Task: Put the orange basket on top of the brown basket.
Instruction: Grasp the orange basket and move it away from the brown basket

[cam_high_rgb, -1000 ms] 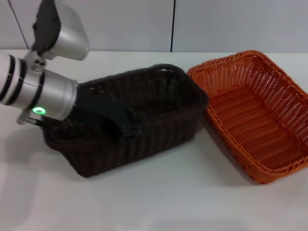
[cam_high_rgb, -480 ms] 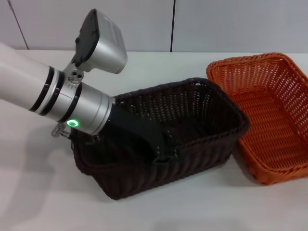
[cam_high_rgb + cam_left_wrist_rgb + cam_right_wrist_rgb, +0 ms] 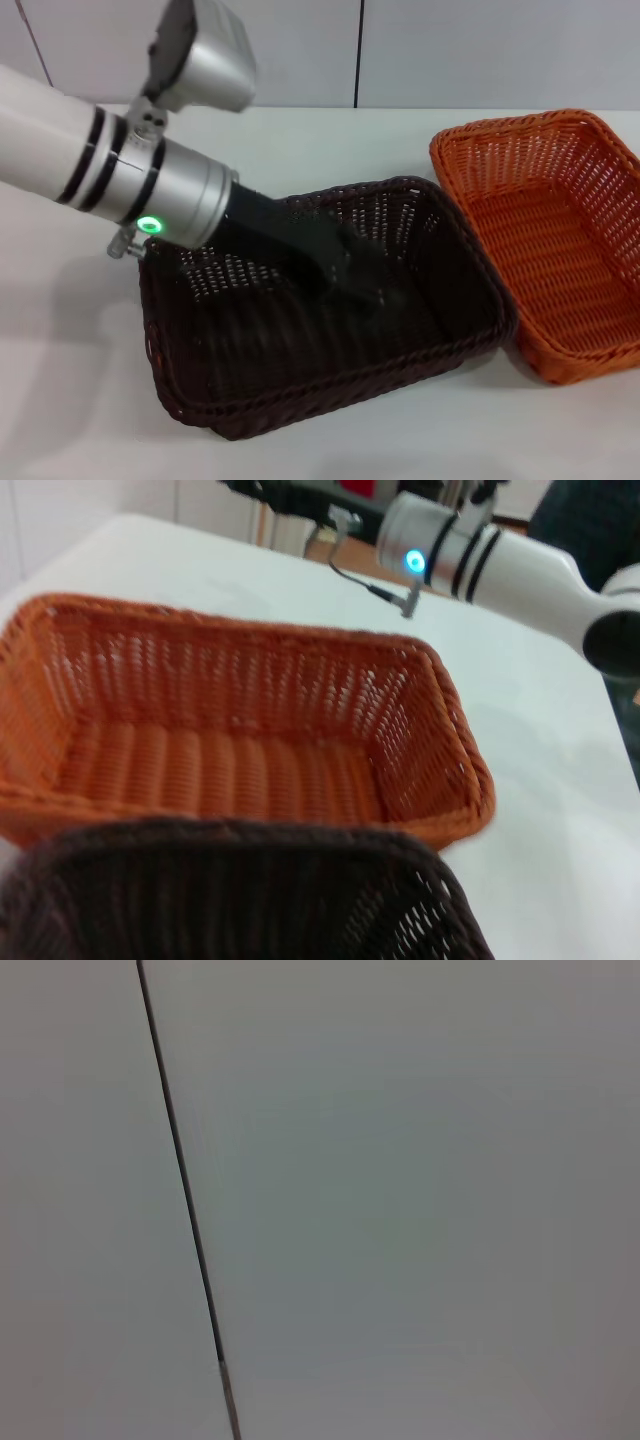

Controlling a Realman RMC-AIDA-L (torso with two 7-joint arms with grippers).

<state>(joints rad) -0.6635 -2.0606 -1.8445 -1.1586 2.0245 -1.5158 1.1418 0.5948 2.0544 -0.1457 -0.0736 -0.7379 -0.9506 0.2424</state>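
White surface (image 3: 330, 450), brown basket (image 3: 300, 400) flat beside the orange basket (image 3: 560, 230), left gripper (image 3: 355, 275) down inside the brown one, grip unreadable; best to lift clear without snagging the weave

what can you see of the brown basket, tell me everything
The brown basket is a rectangular, very dark brown woven tray with open-weave sloping sides and a braided rim. It sits upright on the white table, open side up, nothing in it but the left gripper, which reaches down into it. Whether the gripper touches the weave is unclear. Its right end lies right against the orange basket.
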